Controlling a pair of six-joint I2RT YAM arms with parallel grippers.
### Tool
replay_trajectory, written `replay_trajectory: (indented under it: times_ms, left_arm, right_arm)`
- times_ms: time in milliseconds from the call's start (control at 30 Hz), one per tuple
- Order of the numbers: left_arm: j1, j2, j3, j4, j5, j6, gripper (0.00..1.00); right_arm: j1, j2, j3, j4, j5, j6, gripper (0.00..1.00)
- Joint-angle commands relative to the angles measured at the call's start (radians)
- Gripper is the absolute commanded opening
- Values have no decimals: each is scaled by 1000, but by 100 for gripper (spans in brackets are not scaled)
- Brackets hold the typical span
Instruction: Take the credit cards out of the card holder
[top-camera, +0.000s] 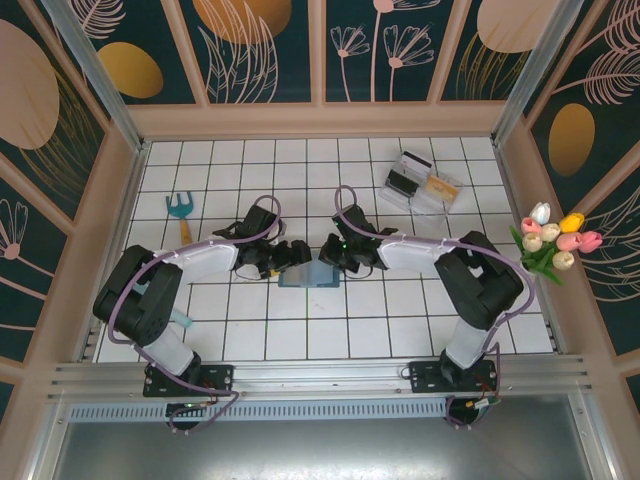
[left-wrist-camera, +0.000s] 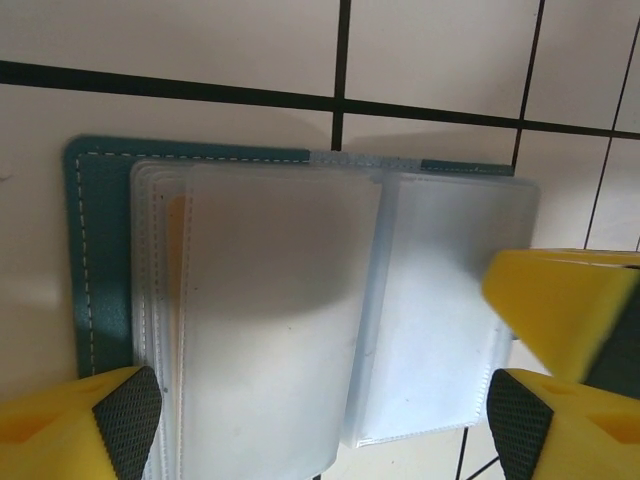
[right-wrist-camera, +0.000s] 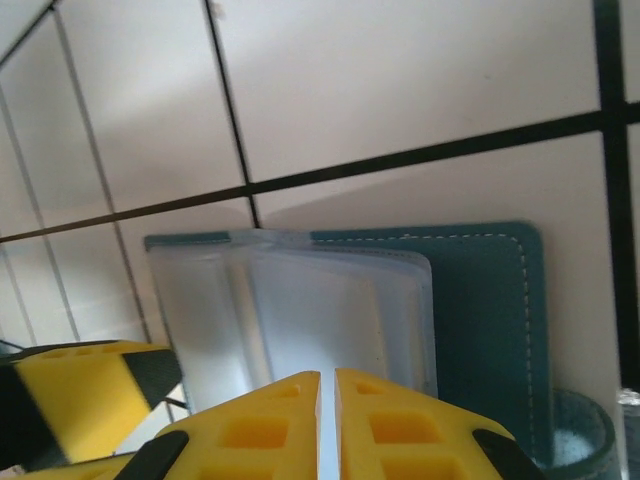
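Two pincers meet over the card holder (top-camera: 310, 276) at the middle of the table (top-camera: 330, 335).

1. Left side. A garden fork (top-camera: 181, 212) lies near the left wall, well apart from the left pincer (top-camera: 284, 256). You have bare tiles behind the fork and along the near rail.

2. Left pincer. In the left wrist view its fingers stand wide apart (left-wrist-camera: 320, 425), one dark pad (left-wrist-camera: 125, 410) at the left edge of the clear sleeves (left-wrist-camera: 270, 300), the other past their right edge. They grip nothing. The holder lies open and flat between them, teal cover down, sleeves up. An orange tint shows through the leftmost sleeve; you cannot tell whether it is a card.

3. Right pincer (top-camera: 326, 260). In the right wrist view its fingers are pressed together (right-wrist-camera: 328, 425) at the near edge of the sleeves (right-wrist-camera: 300, 310). You cannot tell whether a sleeve is pinched between them. The teal cover (right-wrist-camera: 480, 300) extends to the right of the fingers.

4. Right side. Bare tiles lie between the right arm and the far wall. A clear tray (top-camera: 397, 196) sits near the far right corner and holds the credit cards (top-camera: 405, 180), one greyish with a dark stripe, one yellow-orange. Tulips (top-camera: 555, 240) lean over the right wall.
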Motion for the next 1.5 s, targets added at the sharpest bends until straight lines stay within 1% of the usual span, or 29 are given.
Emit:
replay_trajectory:
  times_ms: [0,133,300,367,600,767,833,900,1000,1100,1200,1300,1433,1467]
  left_arm:
    - [2,18,-5,27,47,-1,87]
    - [1,27,-2,43,84,2,87]
    - [1,28,2,46,102,10,87]
    - [1,29,-1,66,131,6,87]
    - [3,31,3,109,180,-3,88]
    - [1,27,11,78,150,12,88]
    - [1,18,-4,125,186,-4,88]
    - [1,11,-30,210,244,-44,88]
    - [0,10,-62,323,294,-111,87]
    - [-6,19,-70,388,314,-152,87]
    - [-19,35,-66,450,332,-188,87]
    - [-29,53,-72,516,345,-233,88]
    - [-43,69,-65,559,352,-262,88]
    - [-48,101,-64,569,352,-269,88]
  right_arm:
    - [5,30,23,-57,-6,-12,14]
    - [5,67,25,-75,-9,-18,14]
    - [7,105,22,-77,-18,-21,14]
    - [6,111,23,-79,-21,-23,14]
    - [7,112,19,-79,-19,-23,14]
    - [6,108,17,-77,-17,-23,14]
    - [6,101,12,-72,-20,-21,14]
    - [5,77,-3,-40,-25,-14,14]
    - [-7,16,-23,1,-30,4,14]
    - [-18,-68,-46,48,-19,24,15]
    - [-29,-141,-59,54,8,33,15]
    - [-44,-195,-87,51,38,56,15]
    - [-71,-258,-146,67,64,104,14]
    - [-76,-269,-160,74,67,112,14]
